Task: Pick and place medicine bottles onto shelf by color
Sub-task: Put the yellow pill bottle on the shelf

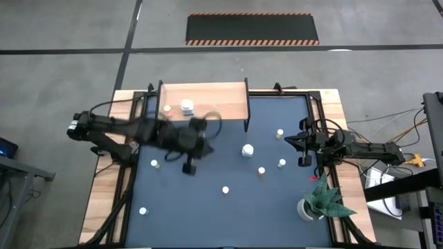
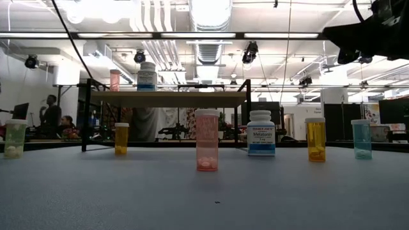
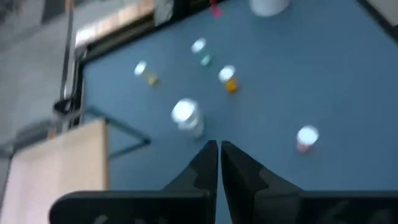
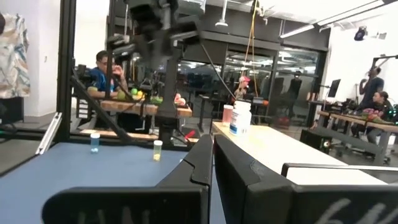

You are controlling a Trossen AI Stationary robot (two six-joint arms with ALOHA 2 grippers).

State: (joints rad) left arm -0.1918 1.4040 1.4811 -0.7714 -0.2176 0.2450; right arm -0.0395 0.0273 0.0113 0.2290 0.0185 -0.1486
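My left gripper point(image 1: 188, 166) hangs over the dark blue mat just in front of the light wooden shelf on black metal legs point(image 1: 214, 102), its fingers pressed together on nothing. My right gripper point(image 1: 302, 144) waits at the right edge of the mat, clenched and empty as well.

Two bottles already stand on the shelf, a larger white bottle with a blue label point(image 2: 146, 76) and a small pink one point(image 2: 115, 80) beside it. The rest of the medicine bottles are scattered on the mat, well apart from each other.

As I judge it, the step in hand is the reach for the next bottle. The large white bottle with the white cap point(image 1: 247, 149) lies nearest my left fingers (its like is already on the board, so it fits by colour). To do it well I should spread my fingers before I descend, come straight down around the body below the cap, and close gently so it stays upright.

On the way back, the shelf's black legs and front edge could catch a low carry, so I should lift clear first. The small orange bottle point(image 1: 261, 171) and the pink bottle point(image 2: 206, 140) stand near enough to be knocked by a wide swing. The white pot with the green plant point(image 1: 319, 201) sits in the near right corner, out of my path.
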